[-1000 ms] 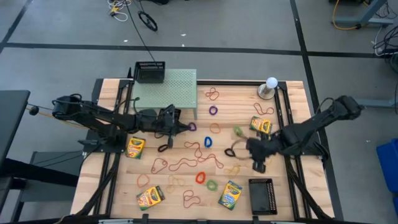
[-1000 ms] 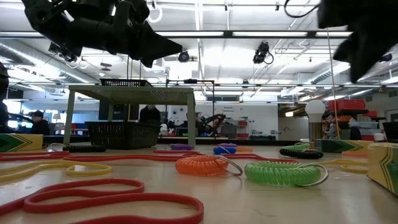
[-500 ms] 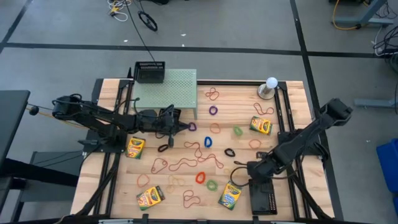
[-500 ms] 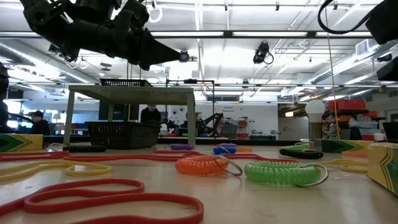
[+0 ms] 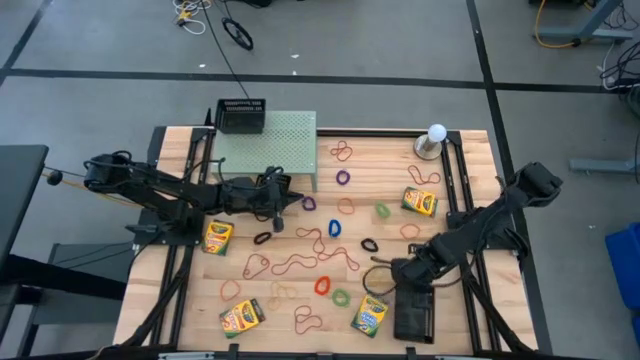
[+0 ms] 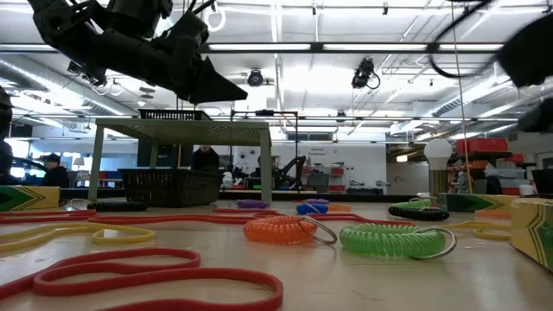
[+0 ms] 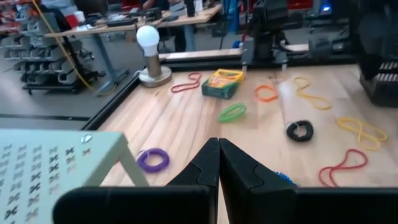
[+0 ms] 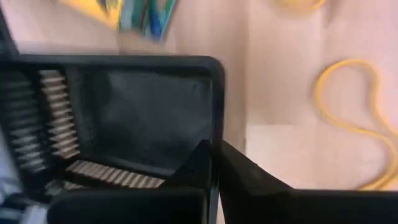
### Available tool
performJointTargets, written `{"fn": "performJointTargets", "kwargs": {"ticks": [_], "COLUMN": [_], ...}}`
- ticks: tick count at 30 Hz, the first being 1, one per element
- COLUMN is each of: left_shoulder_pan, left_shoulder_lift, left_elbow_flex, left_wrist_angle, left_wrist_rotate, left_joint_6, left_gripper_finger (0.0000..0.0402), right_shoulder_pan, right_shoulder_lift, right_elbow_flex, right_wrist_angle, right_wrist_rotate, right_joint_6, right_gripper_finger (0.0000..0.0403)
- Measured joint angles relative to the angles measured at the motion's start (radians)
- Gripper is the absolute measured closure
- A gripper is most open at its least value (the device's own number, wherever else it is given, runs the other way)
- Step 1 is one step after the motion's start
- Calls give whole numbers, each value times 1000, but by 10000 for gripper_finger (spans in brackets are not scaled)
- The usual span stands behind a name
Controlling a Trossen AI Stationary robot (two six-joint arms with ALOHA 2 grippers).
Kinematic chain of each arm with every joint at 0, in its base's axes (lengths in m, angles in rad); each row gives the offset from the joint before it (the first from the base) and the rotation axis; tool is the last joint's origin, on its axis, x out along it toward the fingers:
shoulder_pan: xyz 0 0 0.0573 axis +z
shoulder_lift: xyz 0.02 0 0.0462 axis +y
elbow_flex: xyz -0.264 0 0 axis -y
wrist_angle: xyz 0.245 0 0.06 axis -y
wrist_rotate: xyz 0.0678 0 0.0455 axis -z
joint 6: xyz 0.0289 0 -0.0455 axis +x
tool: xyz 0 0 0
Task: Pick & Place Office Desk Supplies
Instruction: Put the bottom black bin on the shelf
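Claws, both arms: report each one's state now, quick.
Left claw: shut, holding nothing, raised beside the pale green perforated metal shelf.
Right claw: shut on the small black rectangular mesh tray wall.

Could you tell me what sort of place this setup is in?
Probably a robotics lab or workshop: the wooden table stands on a taped concrete floor, with exposed ceiling ducts and other workbenches behind.

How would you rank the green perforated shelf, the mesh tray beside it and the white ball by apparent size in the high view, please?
1. Green perforated shelf, clearly largest.
2. Black mesh tray.
3. White ball, smallest.
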Motion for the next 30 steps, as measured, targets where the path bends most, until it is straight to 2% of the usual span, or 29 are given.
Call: {"fn": "performJointTargets", "kwargs": {"ticks": [4,7,10,14,18,21,26,30], "left_shoulder_pan": [0,0,0,0,0,0,-1,-8], "left_shoulder_lift": [0,0,0,0,0,0,0,0], "left_elbow_flex": [0,0,0,0,0,0,0,0], "left_wrist_angle": [-2,-2,-1,-1,-1,-1,-2,-1], "left_wrist_rotate": [-53,-78,-77,-78,-77,-77,-74,-76], "left_joint_6": [2,3,3,0,3,3,3,15], "left_gripper_finger": [392,392,392,392,392,392,392,392], "right_shoulder_pan": [-71,-138,-233,-373,-524,-590,-587,-584], "right_shoulder_lift": [-76,-130,-163,-172,-144,-97,31,109], "right_elbow_flex": [50,79,89,76,41,33,35,35], "right_wrist_angle": [-4,-3,7,51,189,321,489,653], "right_wrist_rotate": [57,134,202,256,259,230,200,246], "right_joint_6": [40,43,59,82,118,145,226,326], "right_gripper_finger": [374,379,393,383,386,393,386,387]}}
